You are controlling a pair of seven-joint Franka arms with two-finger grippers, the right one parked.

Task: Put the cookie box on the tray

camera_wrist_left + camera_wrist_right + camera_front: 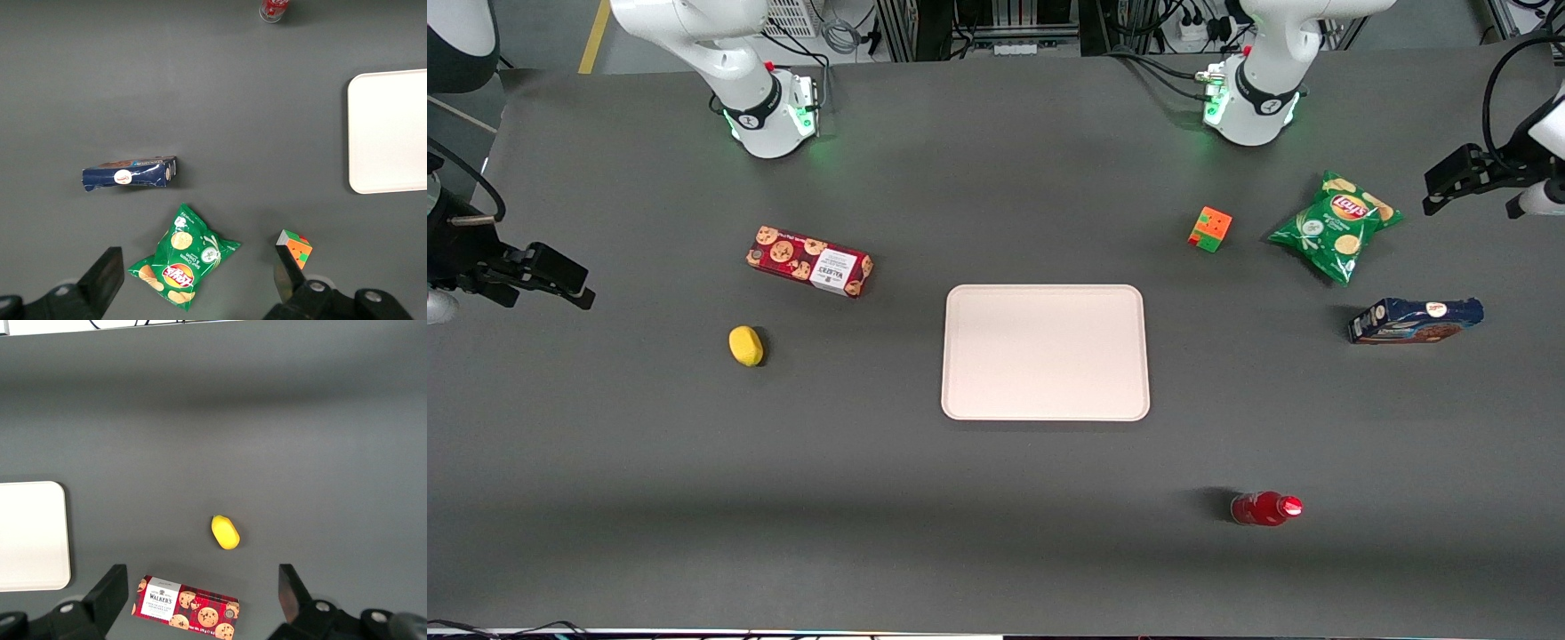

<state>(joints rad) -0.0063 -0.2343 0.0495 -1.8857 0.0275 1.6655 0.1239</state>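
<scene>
Tool open above chips bag; cookie box on edge, long axis across table.

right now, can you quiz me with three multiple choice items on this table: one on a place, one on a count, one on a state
1. The cookie box lies:
A. on the tray
B. on the table, beside the chip bag
C. on the red box

2. How many things are on the tray?
A. none
B. one
C. two

3. The end effector is:
A. shut on the cookie box
B. open, above the chip bag
C. shut on the cube

Answers: 1 B, it rests on the table near the chip bag. 2 A, its surface is bare. 3 B, its fingers stand wide apart, holding nothing.
</scene>
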